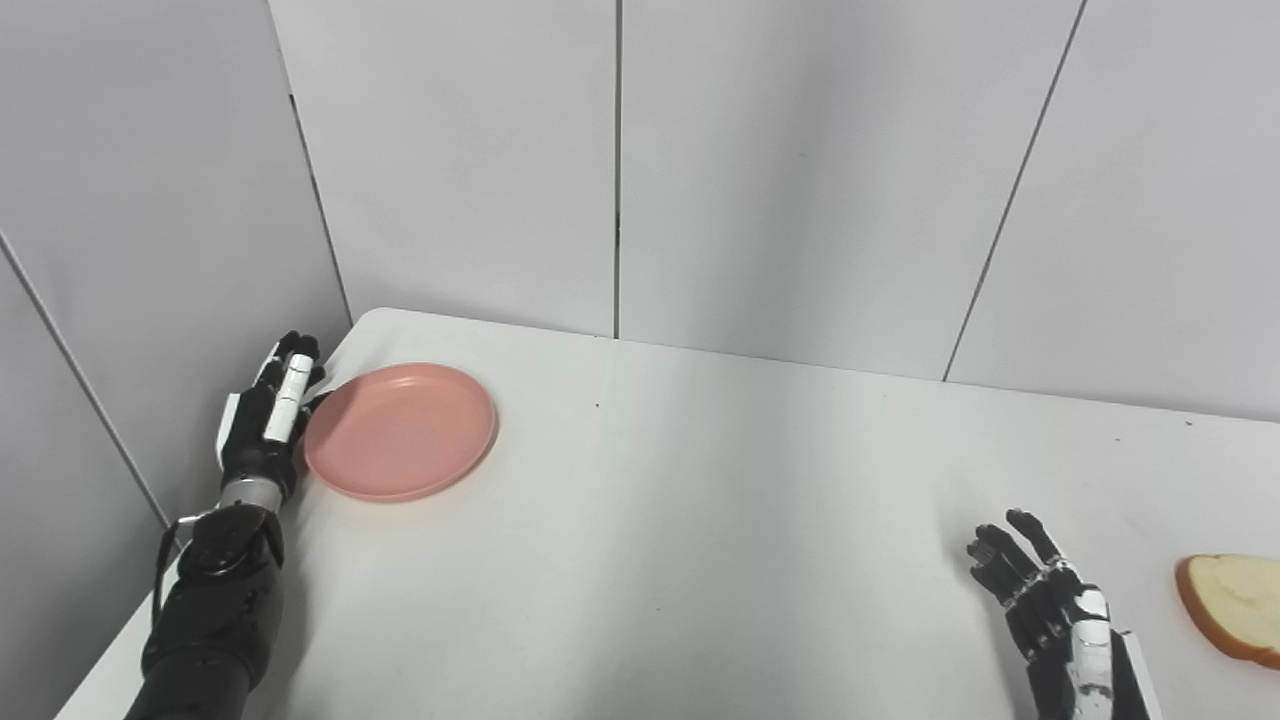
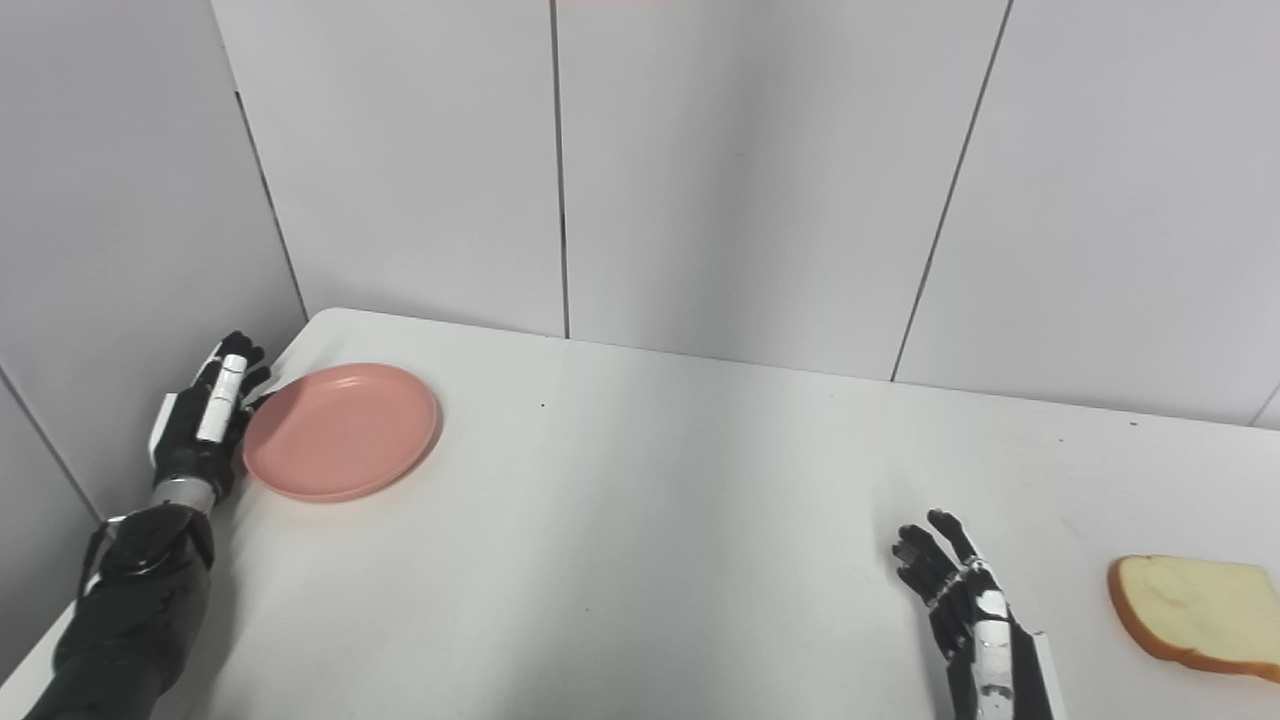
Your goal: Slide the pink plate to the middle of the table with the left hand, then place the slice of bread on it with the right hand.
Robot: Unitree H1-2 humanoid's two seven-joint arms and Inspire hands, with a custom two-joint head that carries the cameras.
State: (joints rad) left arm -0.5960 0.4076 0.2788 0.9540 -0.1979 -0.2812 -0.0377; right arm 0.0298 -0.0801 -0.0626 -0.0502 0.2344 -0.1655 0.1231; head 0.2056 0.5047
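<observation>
The pink plate [image 1: 400,430] lies flat near the table's far left corner. My left hand [image 1: 268,415] is open, fingers straight, its palm side against the plate's left rim at the table's left edge. The slice of bread [image 2: 1195,615] lies flat at the right front of the table, partly cut off in the left eye view [image 1: 1235,605]. My right hand [image 1: 1050,600] is open and empty, fingers spread, hovering just left of the bread and apart from it.
The white table [image 1: 700,500] is boxed in by grey wall panels [image 1: 620,160] behind and on the left. The table's left edge runs right beside my left forearm [image 1: 215,610].
</observation>
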